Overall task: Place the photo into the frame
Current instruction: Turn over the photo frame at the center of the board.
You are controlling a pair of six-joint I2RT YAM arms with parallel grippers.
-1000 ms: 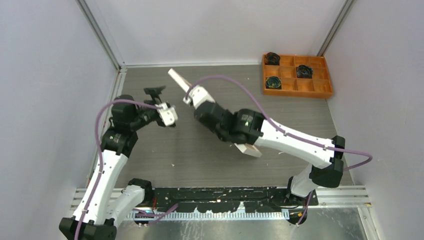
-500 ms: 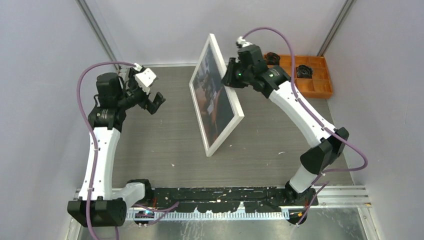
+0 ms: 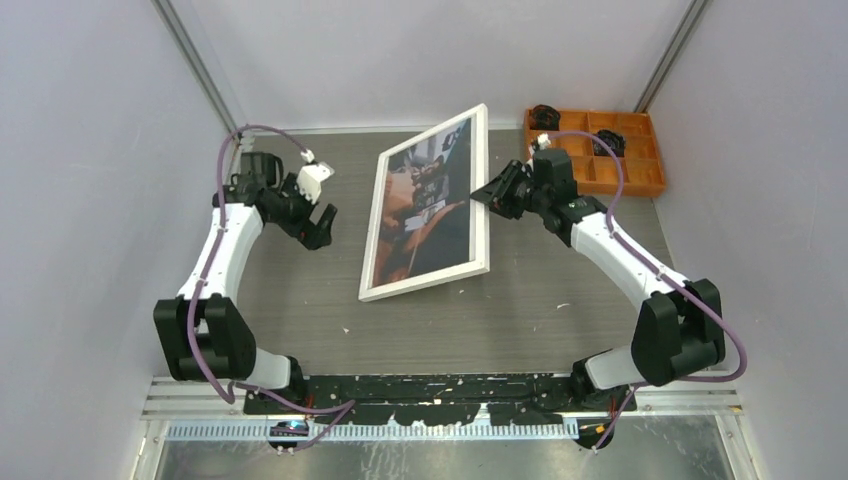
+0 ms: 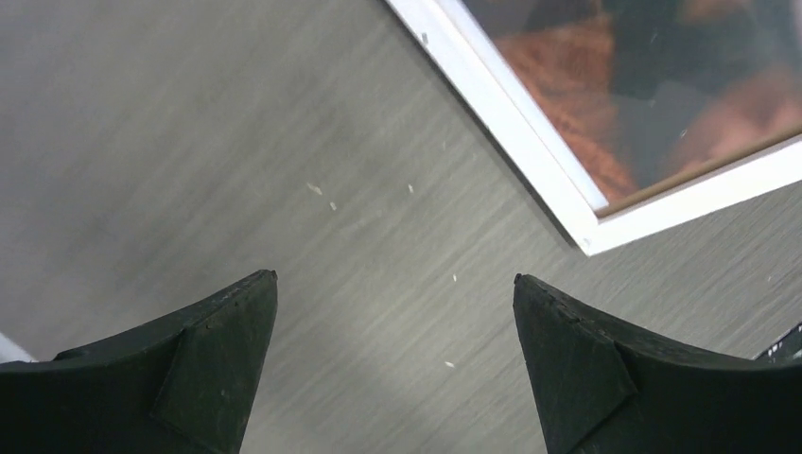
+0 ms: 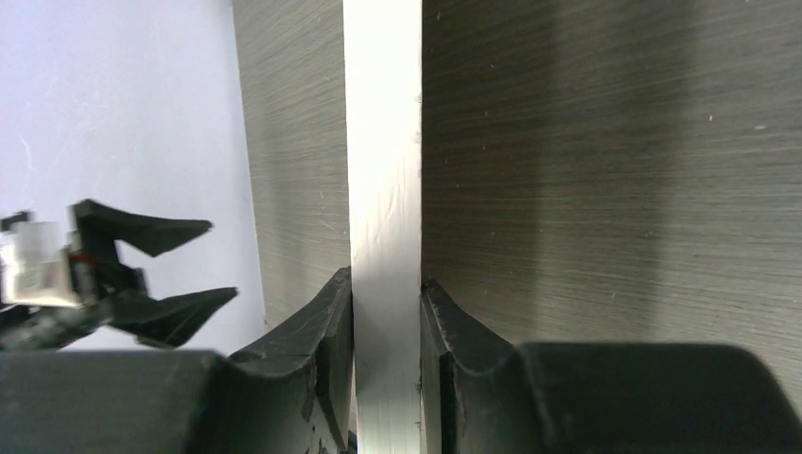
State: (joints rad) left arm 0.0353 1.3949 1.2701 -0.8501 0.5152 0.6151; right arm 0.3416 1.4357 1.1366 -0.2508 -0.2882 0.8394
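Observation:
The frame (image 3: pixel 425 283) is white-railed and faces up, with the photo (image 3: pixel 425 205) of dark, orange-brown and bluish people showing inside it. It is tilted: its left and near edges are low by the table and its right rail is raised. My right gripper (image 3: pixel 490 195) is shut on that right rail, which runs edge-on between the fingers in the right wrist view (image 5: pixel 383 142). My left gripper (image 3: pixel 322 225) is open and empty, just left of the frame. In the left wrist view the frame's corner (image 4: pixel 523 132) and the photo (image 4: pixel 662 104) lie beyond the open fingers.
An orange compartment tray (image 3: pixel 640 170) with dark round items stands at the back right, behind the right arm. Grey walls close the left, back and right sides. Small white specks (image 4: pixel 314 188) dot the wood-grain table.
The frame has swung from almost upright down to a low tilt, face up. My right gripper came down and right with it. My left gripper dropped lower, beside the frame's left rail.

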